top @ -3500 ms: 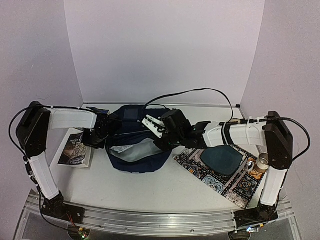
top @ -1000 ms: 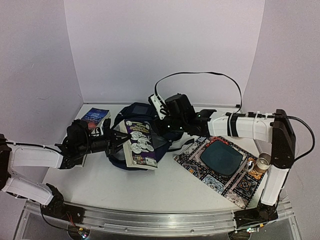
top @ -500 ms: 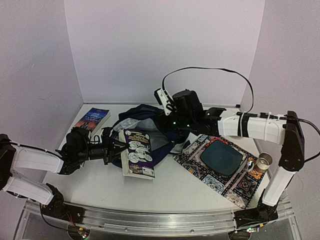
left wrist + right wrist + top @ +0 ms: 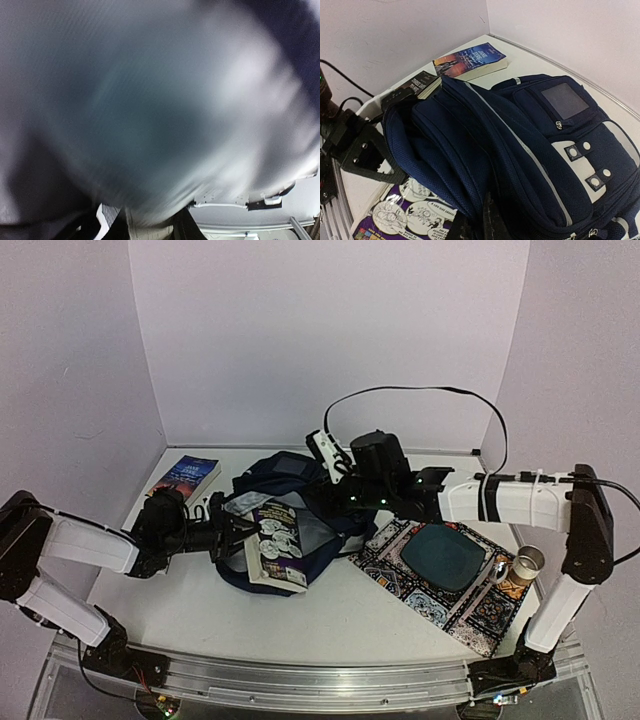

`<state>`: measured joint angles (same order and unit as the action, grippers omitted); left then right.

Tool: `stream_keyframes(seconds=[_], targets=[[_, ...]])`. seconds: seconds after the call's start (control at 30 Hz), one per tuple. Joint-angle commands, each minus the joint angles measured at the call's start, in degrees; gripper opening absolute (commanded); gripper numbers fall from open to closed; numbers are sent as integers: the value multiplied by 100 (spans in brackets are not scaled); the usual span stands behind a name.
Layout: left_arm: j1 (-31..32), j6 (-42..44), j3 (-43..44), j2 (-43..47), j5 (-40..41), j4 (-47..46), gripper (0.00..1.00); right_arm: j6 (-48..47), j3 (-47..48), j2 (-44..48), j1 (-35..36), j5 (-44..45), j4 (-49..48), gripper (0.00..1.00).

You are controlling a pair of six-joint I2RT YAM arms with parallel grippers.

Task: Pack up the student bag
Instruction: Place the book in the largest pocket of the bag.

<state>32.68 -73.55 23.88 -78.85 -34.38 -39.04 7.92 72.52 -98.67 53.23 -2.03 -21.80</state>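
The student bag (image 4: 285, 472) (image 4: 530, 140), dark navy with white trim, lies mid-table with its mouth facing the front. My right gripper (image 4: 335, 498) (image 4: 480, 225) is shut on the bag's upper rim and holds the mouth up. My left gripper (image 4: 238, 530) (image 4: 137, 225) is shut on the left edge of a purple comic-cover book (image 4: 278, 540) (image 4: 405, 212). The book is tilted at the bag's mouth, its lower end in front of the bag. A blurred grey surface fills most of the left wrist view.
A blue book (image 4: 185, 477) (image 4: 470, 60) lies at the back left. A dark book's corner (image 4: 422, 82) shows past the bag's far rim. A patterned mat (image 4: 400, 535) at the right carries a dark teal object (image 4: 445, 558); a small metal mug stands beside it.
My left gripper still holds the purple book at the bag's mouth. My right gripper keeps its hold on the rim, slightly lower.
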Motion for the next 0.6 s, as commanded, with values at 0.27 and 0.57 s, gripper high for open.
stream_keyframes(seconds=[0.27,0.57], targets=[[-538,627,222,-1143,231,-514,35,147,-212,600,42,-388,-1494,0],[-578,609,24,-969,558,76,60,97,42,170,70,93,-1481,0]])
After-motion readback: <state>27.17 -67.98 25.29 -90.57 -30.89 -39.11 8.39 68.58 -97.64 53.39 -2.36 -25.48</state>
